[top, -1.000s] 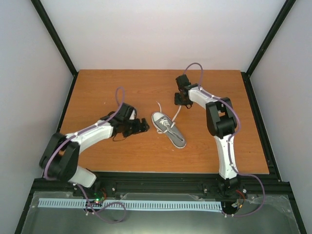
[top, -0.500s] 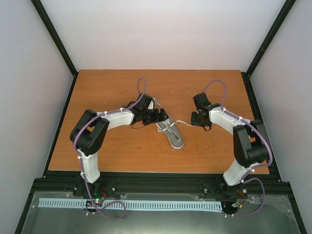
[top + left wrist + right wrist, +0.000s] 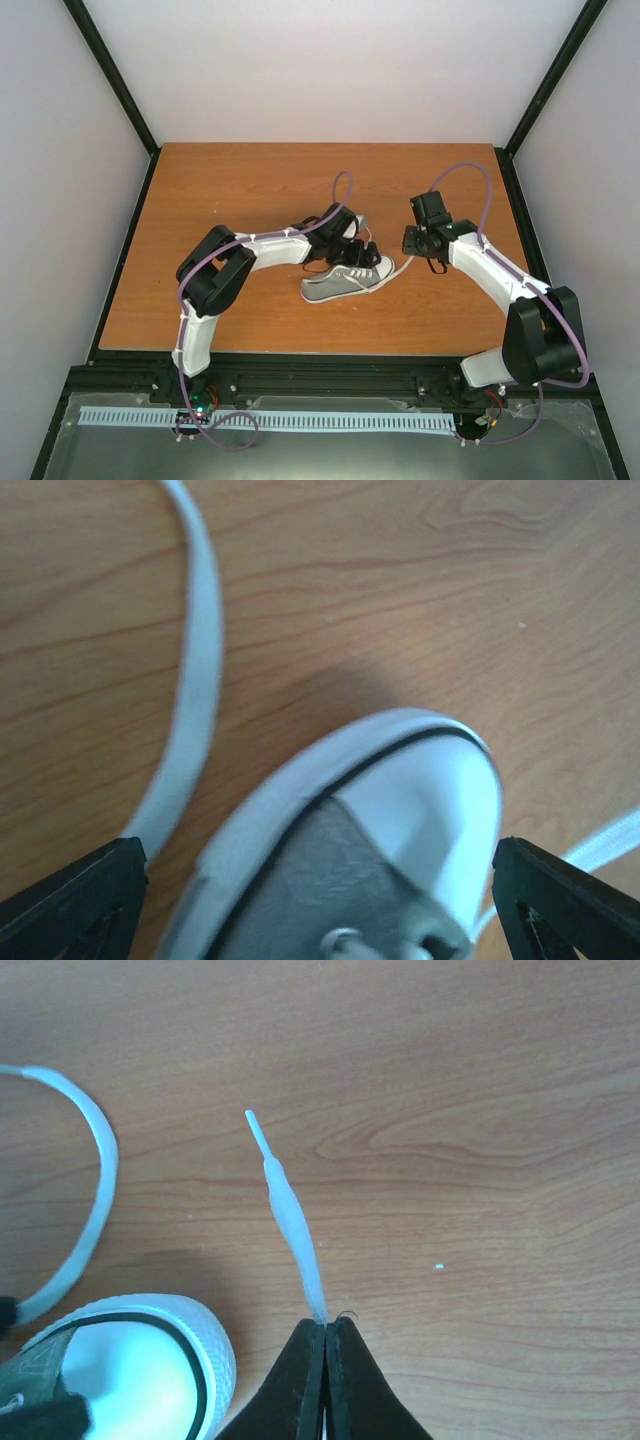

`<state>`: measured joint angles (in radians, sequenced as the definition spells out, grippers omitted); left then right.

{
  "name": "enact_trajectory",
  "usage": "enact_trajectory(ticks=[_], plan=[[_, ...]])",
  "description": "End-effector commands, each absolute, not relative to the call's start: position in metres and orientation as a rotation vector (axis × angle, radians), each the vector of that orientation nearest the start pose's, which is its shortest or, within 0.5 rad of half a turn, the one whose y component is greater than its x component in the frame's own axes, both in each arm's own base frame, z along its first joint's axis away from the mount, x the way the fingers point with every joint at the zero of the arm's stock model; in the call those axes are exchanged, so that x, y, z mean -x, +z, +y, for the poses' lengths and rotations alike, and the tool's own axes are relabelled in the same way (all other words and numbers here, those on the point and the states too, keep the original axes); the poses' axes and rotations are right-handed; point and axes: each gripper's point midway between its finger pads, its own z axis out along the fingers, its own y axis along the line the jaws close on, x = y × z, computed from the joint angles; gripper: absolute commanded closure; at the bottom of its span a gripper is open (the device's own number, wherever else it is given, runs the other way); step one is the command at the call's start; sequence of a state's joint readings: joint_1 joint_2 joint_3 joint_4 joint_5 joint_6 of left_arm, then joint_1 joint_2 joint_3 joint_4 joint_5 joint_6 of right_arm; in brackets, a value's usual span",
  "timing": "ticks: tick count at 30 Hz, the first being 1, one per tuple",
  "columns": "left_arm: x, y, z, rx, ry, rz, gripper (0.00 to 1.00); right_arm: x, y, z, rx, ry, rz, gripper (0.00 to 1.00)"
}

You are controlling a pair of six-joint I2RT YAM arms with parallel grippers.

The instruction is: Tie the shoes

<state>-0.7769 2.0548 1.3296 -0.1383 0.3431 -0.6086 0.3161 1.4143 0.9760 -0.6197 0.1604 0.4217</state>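
The grey sneaker (image 3: 343,284) with its white sole lies mid-table, toe cap to the right. My left gripper (image 3: 362,255) is open right over its front. In the left wrist view the black fingers (image 3: 85,895) stand wide apart on both sides of the white toe cap (image 3: 430,810), not touching it. My right gripper (image 3: 420,245) sits just right of the toe. In the right wrist view it (image 3: 326,1328) is shut on a white lace (image 3: 290,1215) whose tip sticks out past the jaws. The second lace (image 3: 92,1200) curves loose on the wood.
The wooden table (image 3: 250,190) has black frame rails along its sides and front edge. Both arms arch inward over the middle, with purple cables looping above them. A loose lace strand (image 3: 195,670) lies left of the toe.
The shoe has swung round from pointing up-left to lying level with its toe to the right. The left gripper moved right over the toe. The right gripper moved well to the right, frontward and up, still gripping the lace.
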Motion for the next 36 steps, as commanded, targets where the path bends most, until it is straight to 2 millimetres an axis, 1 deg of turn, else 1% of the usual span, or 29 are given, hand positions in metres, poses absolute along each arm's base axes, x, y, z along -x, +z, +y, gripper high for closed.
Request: enact_trajectory(ticks=[1,3,5,7,8,9,11,12,14,16,19,21,23,24,25,27,28,30,31,32,33,34,36], plan=[[-0.353,0.093,-0.385,-0.421,-0.781,2.522,0.04,-0.328,0.099,0.077,-0.238,0.068,2.623,0.97],[-0.361,0.099,-0.375,-0.423,-0.671,2.511,0.04,-0.327,0.095,0.079,-0.252,0.087,2.628,0.97],[-0.371,0.099,-0.371,-0.428,-0.577,2.521,0.06,-0.327,0.092,0.080,-0.275,0.100,2.629,0.97],[-0.378,0.094,-0.374,-0.434,-0.537,2.549,0.10,-0.326,0.092,0.080,-0.307,0.118,2.614,0.97],[-0.381,0.093,-0.379,-0.434,-0.548,2.553,0.14,-0.324,0.093,0.079,-0.330,0.126,2.601,0.97],[-0.383,0.083,-0.384,-0.432,-0.551,2.574,0.16,-0.323,0.094,0.078,-0.345,0.130,2.588,0.97],[-0.389,0.074,-0.394,-0.426,-0.563,2.589,0.23,-0.321,0.095,0.075,-0.370,0.132,2.570,0.97],[-0.389,0.064,-0.394,-0.425,-0.540,2.624,0.26,-0.320,0.096,0.075,-0.376,0.135,2.563,0.97],[-0.392,0.055,-0.399,-0.427,-0.513,2.645,0.29,-0.318,0.097,0.074,-0.383,0.136,2.559,0.97],[-0.396,0.052,-0.406,-0.438,-0.488,2.637,0.29,-0.316,0.097,0.073,-0.383,0.137,2.557,0.97],[-0.395,0.045,-0.413,-0.470,-0.424,2.631,0.28,-0.314,0.095,0.072,-0.380,0.134,2.558,0.97],[-0.394,0.039,-0.413,-0.489,-0.360,2.638,0.25,-0.313,0.094,0.072,-0.378,0.135,2.561,0.97],[-0.392,0.034,-0.413,-0.509,-0.302,2.636,0.25,-0.312,0.093,0.073,-0.375,0.144,2.561,0.97],[-0.392,0.032,-0.414,-0.516,-0.285,2.633,0.27,-0.311,0.093,0.073,-0.376,0.147,2.561,0.97],[-0.391,0.028,-0.414,-0.520,-0.269,2.634,0.30,-0.311,0.093,0.074,-0.376,0.151,2.559,0.97],[-0.388,0.018,-0.413,-0.526,-0.247,2.654,0.39,-0.310,0.093,0.074,-0.378,0.156,2.556,0.97],[-0.387,0.014,-0.413,-0.527,-0.243,2.665,0.45,-0.310,0.094,0.074,-0.376,0.157,2.553,0.97],[-0.387,0.010,-0.413,-0.518,-0.246,2.672,0.63,-0.311,0.096,0.074,-0.372,0.160,2.545,0.97],[-0.387,0.012,-0.413,-0.507,-0.251,2.665,0.75,-0.311,0.097,0.074,-0.365,0.165,2.541,0.97],[-0.389,0.016,-0.413,-0.493,-0.253,2.652,0.83,-0.312,0.098,0.075,-0.356,0.171,2.539,0.97],[-0.392,0.024,-0.411,-0.473,-0.253,2.631,0.88,-0.312,0.099,0.077,-0.341,0.179,2.537,0.97],[-0.395,0.033,-0.409,-0.455,-0.246,2.606,0.90,-0.313,0.101,0.079,-0.323,0.189,2.537,0.97],[-0.402,0.058,-0.402,-0.411,-0.224,2.549,0.97,-0.315,0.105,0.084,-0.282,0.211,2.535,0.97]])
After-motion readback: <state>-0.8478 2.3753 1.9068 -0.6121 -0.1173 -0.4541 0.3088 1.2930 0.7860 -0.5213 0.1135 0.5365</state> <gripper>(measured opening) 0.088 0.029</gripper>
